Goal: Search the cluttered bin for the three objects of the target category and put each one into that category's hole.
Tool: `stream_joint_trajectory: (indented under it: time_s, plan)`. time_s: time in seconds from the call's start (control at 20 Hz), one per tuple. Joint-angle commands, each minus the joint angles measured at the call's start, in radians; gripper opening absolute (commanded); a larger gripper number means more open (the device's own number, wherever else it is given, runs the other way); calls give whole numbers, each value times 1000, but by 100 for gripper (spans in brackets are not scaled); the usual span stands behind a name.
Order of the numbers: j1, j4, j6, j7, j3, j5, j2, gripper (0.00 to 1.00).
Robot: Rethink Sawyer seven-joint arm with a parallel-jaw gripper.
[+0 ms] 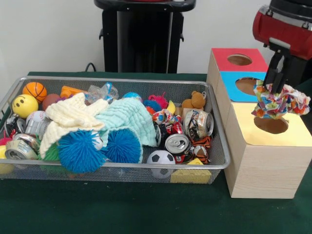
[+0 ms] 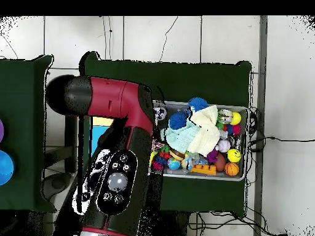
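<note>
While one fabric bundle hangs over the boxes, the sorting is underway but not finished.
Front view, tool: the tool (image 1: 274, 84) is closed on a patchwork bundle (image 1: 281, 103), just above the yellow box's hole (image 1: 271, 125) at the surface's right edge.
Front view, bin: the bin (image 1: 220, 165) holds two more bundles near its middle, one cream and one mint.
Front view, hidden: cloths (image 1: 97, 123) cover much clutter; nothing inside the hole is visible.
Overhead view: the arm (image 2: 114, 166) blocks much of the boxes, and the tool and held bundle; the bin and parts of the yellow and blue box tops show.
</note>
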State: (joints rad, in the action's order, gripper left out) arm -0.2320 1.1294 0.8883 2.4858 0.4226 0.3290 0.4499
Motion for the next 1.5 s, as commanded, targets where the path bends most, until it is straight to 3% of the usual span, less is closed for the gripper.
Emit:
stream_joint_trajectory:
  time_s: [0.05, 0.5, 0.75, 1.5]
  plan:
    - [51, -11, -2, -48, -147, -51, -76, 0]
    - [82, -37, -57, -92, -167, -93, -115, 0]
    - [117, -31, -73, -152, -214, -124, -112, 0]
    - [106, -87, 66, -77, -266, -163, -85, 0]
